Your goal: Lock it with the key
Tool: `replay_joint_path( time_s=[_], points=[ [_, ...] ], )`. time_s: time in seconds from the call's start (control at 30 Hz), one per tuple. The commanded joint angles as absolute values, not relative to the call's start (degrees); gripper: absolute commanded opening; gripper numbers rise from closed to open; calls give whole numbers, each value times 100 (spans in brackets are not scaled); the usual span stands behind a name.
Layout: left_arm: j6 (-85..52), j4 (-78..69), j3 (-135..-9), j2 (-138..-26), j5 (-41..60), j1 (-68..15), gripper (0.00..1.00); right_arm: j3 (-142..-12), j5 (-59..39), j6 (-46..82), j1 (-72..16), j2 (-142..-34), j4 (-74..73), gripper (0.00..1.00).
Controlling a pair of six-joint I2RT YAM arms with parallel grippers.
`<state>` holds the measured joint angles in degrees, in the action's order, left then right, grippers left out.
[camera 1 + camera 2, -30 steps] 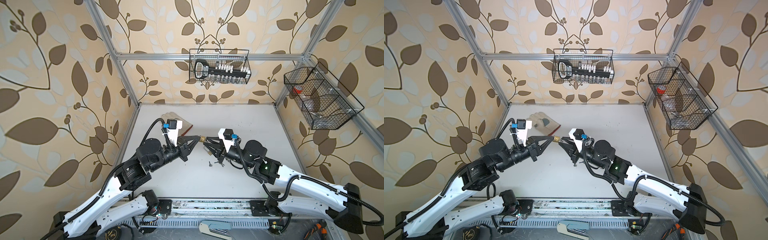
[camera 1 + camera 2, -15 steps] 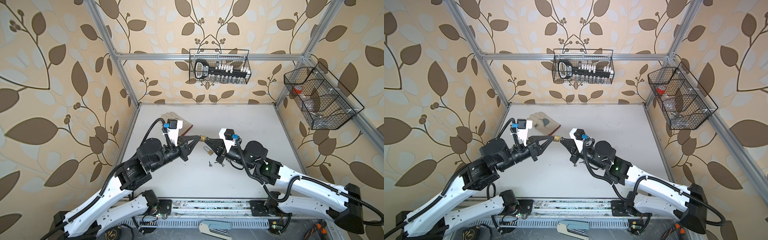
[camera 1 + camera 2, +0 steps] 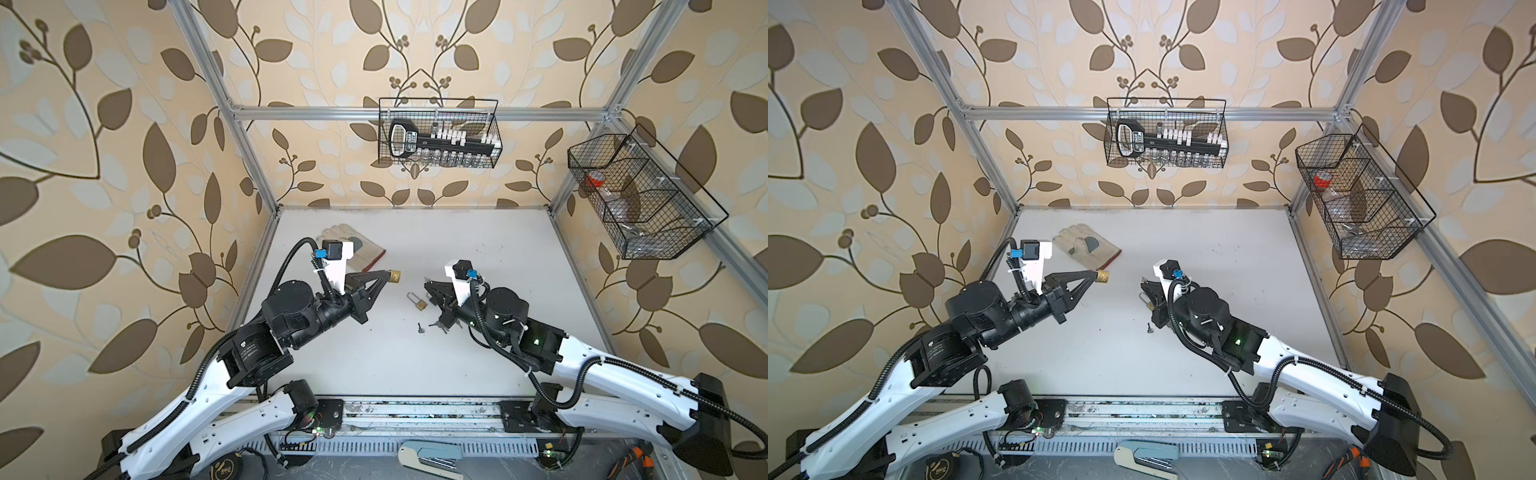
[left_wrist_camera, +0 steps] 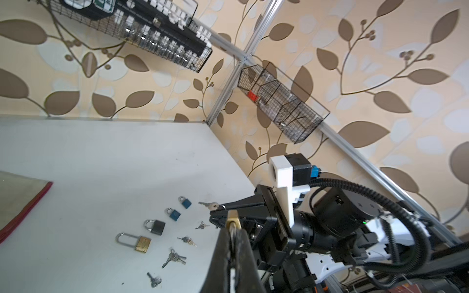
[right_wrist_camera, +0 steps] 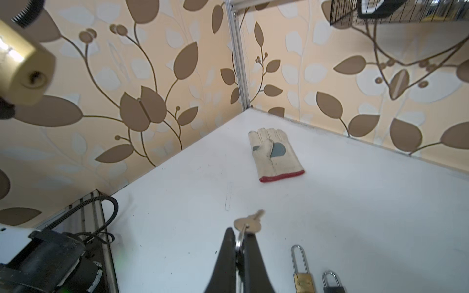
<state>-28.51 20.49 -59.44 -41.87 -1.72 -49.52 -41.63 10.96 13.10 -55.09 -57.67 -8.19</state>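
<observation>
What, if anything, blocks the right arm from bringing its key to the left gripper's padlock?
Likely nothing, so yes: the left gripper holds the padlock aloft, open air between it and the key.

The cream leather work glove (image 3: 368, 252) lies on the white table (image 3: 478, 257) at the back left, behind the left gripper (image 3: 389, 275). The long-shackle brass padlock (image 3: 417, 302) lies near the middle, just beside the right gripper (image 3: 427, 285). A small loose silver key (image 3: 420, 328) lies before it, apart.

Gold padlock (image 5: 25, 73), silvery key (image 5: 250, 223), glove (image 5: 275, 157) seemingly cream-and-grey.
</observation>
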Motion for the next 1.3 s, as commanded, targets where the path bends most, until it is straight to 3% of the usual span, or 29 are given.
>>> replay_joint_path(
  time_s=[0.0, 0.3, 0.47, 0.7, 1.0, 1.27],
  points=[
    [-2856, 2981, -6156, -4474, -744, -4957, 0, -3960, 1186, 1675, -5499, -6029, -235, 0],
    [-3282, 3405, -5705, -4966, -920, -4901, 0, -3556, 1089, 2541, -5405, -6476, 356, 0],
    [-3542, 3454, -5491, -5063, -658, -4255, 0, -3683, 748, 2543, -5255, -6841, 607, 0],
    [-3639, 3634, -5249, -5014, 176, -3093, 0, -4465, 17, 2265, -5362, -8131, 810, 0],
    [-3762, 3744, -4983, -4829, 297, -2847, 0, -5317, -812, 2120, -5484, -9545, 923, 0],
    [-3832, 3840, -4992, -4770, 133, -2839, 0, -5594, -63, 2246, -5437, -10030, 1063, 3]
  ],
)
